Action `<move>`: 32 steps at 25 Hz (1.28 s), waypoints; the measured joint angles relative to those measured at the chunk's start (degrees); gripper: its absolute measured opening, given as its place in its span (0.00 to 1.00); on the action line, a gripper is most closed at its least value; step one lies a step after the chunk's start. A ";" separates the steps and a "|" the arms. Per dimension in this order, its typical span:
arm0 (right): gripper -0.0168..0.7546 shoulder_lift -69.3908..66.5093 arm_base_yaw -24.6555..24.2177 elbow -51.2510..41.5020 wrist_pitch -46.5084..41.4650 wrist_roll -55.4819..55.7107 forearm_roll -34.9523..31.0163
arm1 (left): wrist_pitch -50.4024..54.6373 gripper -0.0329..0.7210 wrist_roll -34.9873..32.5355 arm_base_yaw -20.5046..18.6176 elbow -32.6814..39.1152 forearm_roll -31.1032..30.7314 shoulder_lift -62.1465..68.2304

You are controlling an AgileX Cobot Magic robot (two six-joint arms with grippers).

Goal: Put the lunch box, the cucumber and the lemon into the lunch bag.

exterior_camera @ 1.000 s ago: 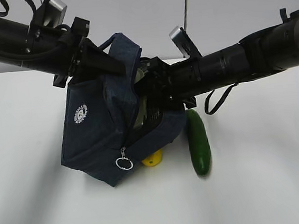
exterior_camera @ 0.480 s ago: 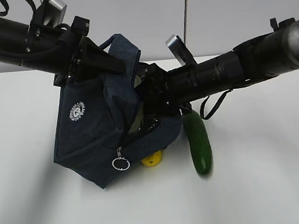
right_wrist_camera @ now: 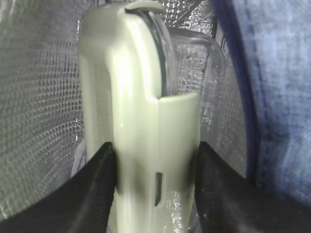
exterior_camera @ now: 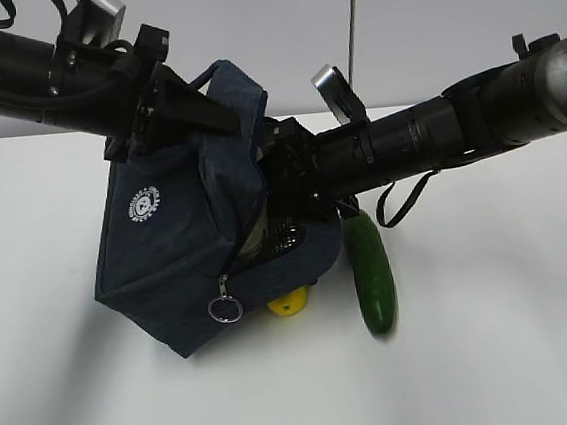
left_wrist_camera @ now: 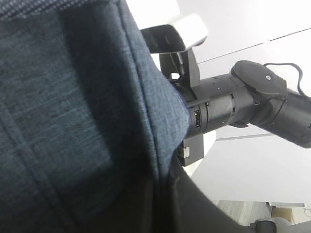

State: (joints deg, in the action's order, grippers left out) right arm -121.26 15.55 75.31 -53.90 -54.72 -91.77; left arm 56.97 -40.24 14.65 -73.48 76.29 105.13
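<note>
The left end effector is clamped tight on the upper edge of the lunch bag, at about 11 o'clock from the bag's middle in the exterior view. It appears to hold the fabric up so the mouth stays open and faces the other arm; the bag sits tipped, one lower corner on the worktop and the rest lifted.

The right end effector reaches into that opening from 3 o'clock. Its two dark fingers stand at a middling width, pressed on either side of the lunch box, which it carries edge-on, sage-green lid to the left and clear body to the right. Silvery quilted lining surrounds the box on the wrist view, so the box is already within the bag's mouth; whether it rests on the bottom cannot be told. The edge-on grip probably suits the narrow opening.

The cucumber lies on the worktop just beside the bag at 4 o'clock, under the right arm. The lemon peeks out from below the bag's lower edge at 5 o'clock. Both are still outside.

A small round white logo marks the bag's side; its lettering is too small to read. A silver ring pull hangs from the zipper.
</note>
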 joint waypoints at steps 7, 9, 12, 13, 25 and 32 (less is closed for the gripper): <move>0.49 0.00 0.00 0.00 -0.90 0.00 -0.15 | 0.10 0.03 -0.85 0.00 0.00 2.15 0.00; 0.51 0.00 0.00 0.00 -0.90 0.00 -0.29 | 0.10 0.03 -0.98 0.00 0.00 2.25 0.00; 0.52 0.00 0.00 0.00 -0.90 0.11 -0.52 | 0.10 0.03 -1.11 0.00 0.00 2.25 0.00; 0.52 0.00 0.00 0.00 -0.90 0.11 -0.52 | 0.10 0.03 -1.11 0.00 0.00 2.25 0.00; 0.55 0.00 0.00 0.47 -3.64 0.11 -2.40 | -0.46 0.03 -1.67 0.00 0.10 1.27 0.14; 0.55 0.00 0.00 0.57 -4.88 0.22 -2.86 | -0.55 0.03 -1.77 0.00 0.10 2.06 0.51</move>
State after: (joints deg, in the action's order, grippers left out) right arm -121.26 15.55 75.89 -58.78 -54.50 -94.62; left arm 56.42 -42.01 14.65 -73.38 78.35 105.65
